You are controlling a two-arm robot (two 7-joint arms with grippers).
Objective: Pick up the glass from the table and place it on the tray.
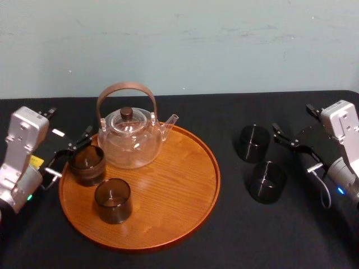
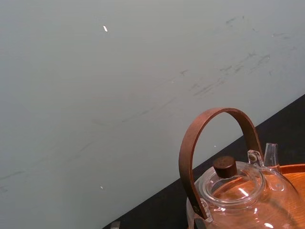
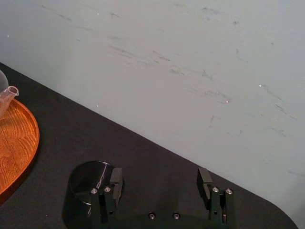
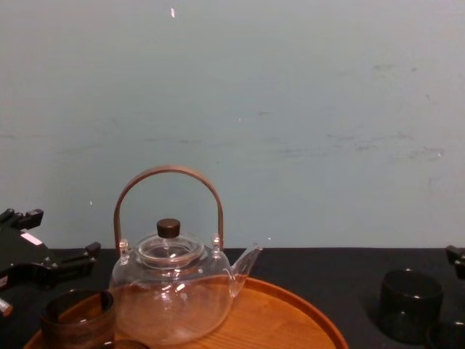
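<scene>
Where a smoky cylindrical glass (image 1: 113, 200) stands, the tray (image 1: 179, 185) shows woodgrain.

From the head we look forward and steeply down from well back, so the whole tray (image 1: 179, 185) lies before us on the black table (image 1: 224, 112), with the wall (image 1: 179, 45) at 12 o'clock. From the chest we look low and level across the table, nearer, meeting the teapot (image 4: 171, 298) side-on. Our left wrist camera, at the tray's 9 o'clock, sits close to the teapot and faces the wall, tilted. Our right wrist camera, out at 3 o'clock, looks over the right gripper (image 3: 160, 175) past a dark glass (image 3: 86, 179) toward the wall. All four views share wall, table, tray and teapot.
</scene>
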